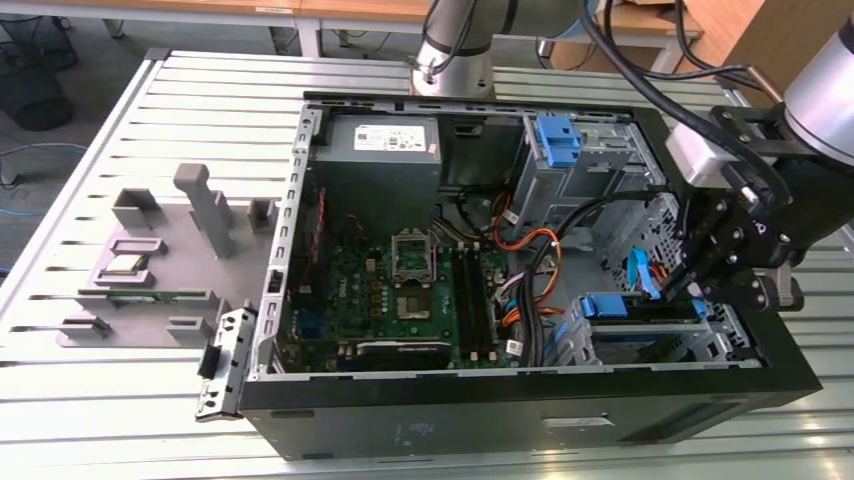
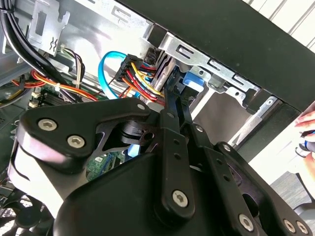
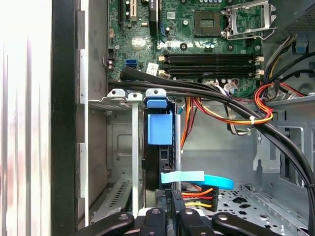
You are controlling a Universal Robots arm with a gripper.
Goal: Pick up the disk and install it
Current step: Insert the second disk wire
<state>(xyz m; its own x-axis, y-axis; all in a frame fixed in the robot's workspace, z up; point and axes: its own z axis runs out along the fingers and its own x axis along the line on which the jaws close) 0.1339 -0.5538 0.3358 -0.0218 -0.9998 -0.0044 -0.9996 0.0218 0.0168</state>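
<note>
The disk (image 1: 617, 305) sits in its blue carrier inside the metal drive cage at the case's corner, on the exterior view's right. In the first wrist view the disk (image 3: 160, 129) stands on edge in the cage slot, with its blue handle facing outward. My black gripper (image 1: 694, 292) hangs just above the cage, right by the disk's end. Its thin fingers (image 3: 161, 199) are pressed close together, and I see nothing between them. In the second wrist view the gripper (image 2: 173, 83) points at the blue handle (image 2: 191, 86).
The open computer case (image 1: 534, 415) lies on a slatted table. Inside it are a motherboard (image 1: 400, 290), a grey power supply (image 1: 384, 138), a taller blue bracket (image 1: 558, 140), a light-blue flat cable (image 3: 206, 179) and coloured wire bundles (image 3: 236, 115). Grey fixtures (image 1: 160, 250) stand on the left. A hand (image 2: 307, 123) shows beyond the case.
</note>
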